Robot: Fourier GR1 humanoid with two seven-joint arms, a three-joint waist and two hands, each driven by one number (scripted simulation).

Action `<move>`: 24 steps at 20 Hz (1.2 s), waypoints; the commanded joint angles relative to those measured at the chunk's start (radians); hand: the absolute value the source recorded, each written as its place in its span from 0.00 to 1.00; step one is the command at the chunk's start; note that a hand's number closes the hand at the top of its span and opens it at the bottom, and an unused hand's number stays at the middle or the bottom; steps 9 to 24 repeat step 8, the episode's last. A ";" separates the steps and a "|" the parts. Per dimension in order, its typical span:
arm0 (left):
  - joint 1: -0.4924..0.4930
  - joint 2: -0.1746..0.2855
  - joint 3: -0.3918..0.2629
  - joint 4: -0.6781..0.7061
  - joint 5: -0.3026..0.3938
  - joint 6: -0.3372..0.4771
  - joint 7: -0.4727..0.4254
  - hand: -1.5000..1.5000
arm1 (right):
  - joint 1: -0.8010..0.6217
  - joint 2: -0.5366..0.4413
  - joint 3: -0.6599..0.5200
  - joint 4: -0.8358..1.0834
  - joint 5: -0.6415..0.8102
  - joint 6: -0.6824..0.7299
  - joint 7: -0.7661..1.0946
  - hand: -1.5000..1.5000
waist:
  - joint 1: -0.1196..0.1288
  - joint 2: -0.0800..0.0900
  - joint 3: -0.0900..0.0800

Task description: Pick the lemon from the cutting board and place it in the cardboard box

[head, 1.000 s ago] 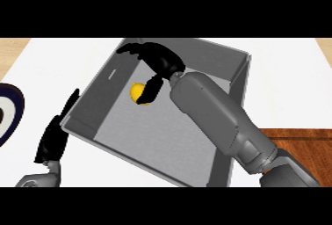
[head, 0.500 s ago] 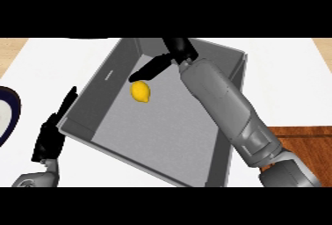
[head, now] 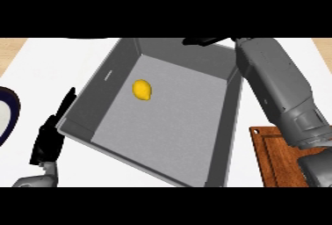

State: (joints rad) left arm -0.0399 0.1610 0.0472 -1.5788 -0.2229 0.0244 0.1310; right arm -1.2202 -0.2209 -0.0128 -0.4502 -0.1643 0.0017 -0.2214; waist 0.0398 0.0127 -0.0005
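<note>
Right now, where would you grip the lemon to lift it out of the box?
Grip the lemon across its narrow middle, coming straight down from above: it lies on its side on the cardboard box floor, and the tall left wall close by blocks a sideways reach.

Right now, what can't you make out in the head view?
All in the head view:
Right robot hand: mostly cut off at the top edge; its state is unreadable.
Cutting board: partly under the right forearm, cut by the bottom edge.
Plate: only a sliver, cut by the left edge.
Box: near corner cut off at the bottom.
</note>
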 commanded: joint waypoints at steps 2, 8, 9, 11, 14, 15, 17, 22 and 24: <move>-0.012 0.008 0.001 -0.006 0.001 -0.010 0.008 0.50 | -0.015 -0.179 -0.095 0.110 -0.048 0.131 -0.042 0.00 | 0.009 0.010 0.002; 0.035 -0.002 -0.004 0.027 0.004 -0.018 -0.061 0.50 | 0.035 -0.289 -0.101 0.193 -0.026 0.313 -0.175 0.00 | 0.020 0.014 0.002; 0.035 -0.002 -0.004 0.027 0.004 -0.018 -0.061 0.50 | 0.035 -0.289 -0.101 0.193 -0.026 0.313 -0.175 0.00 | 0.020 0.014 0.002; 0.035 -0.002 -0.004 0.027 0.004 -0.018 -0.061 0.50 | 0.035 -0.289 -0.101 0.193 -0.026 0.313 -0.175 0.00 | 0.020 0.014 0.002; 0.035 -0.002 -0.004 0.027 0.004 -0.018 -0.061 0.50 | 0.035 -0.289 -0.101 0.193 -0.026 0.313 -0.175 0.00 | 0.020 0.014 0.002; 0.035 -0.002 -0.004 0.027 0.004 -0.018 -0.061 0.50 | 0.035 -0.289 -0.101 0.193 -0.026 0.313 -0.175 0.00 | 0.020 0.014 0.002; 0.035 -0.002 -0.004 0.027 0.004 -0.018 -0.061 0.50 | 0.035 -0.289 -0.101 0.193 -0.026 0.313 -0.175 0.00 | 0.020 0.014 0.002; 0.035 -0.002 -0.004 0.027 0.004 -0.018 -0.061 0.50 | 0.035 -0.289 -0.101 0.193 -0.026 0.313 -0.175 0.00 | 0.020 0.014 0.002; 0.035 -0.002 -0.004 0.027 0.004 -0.018 -0.061 0.50 | 0.035 -0.289 -0.101 0.193 -0.026 0.313 -0.175 0.00 | 0.020 0.014 0.002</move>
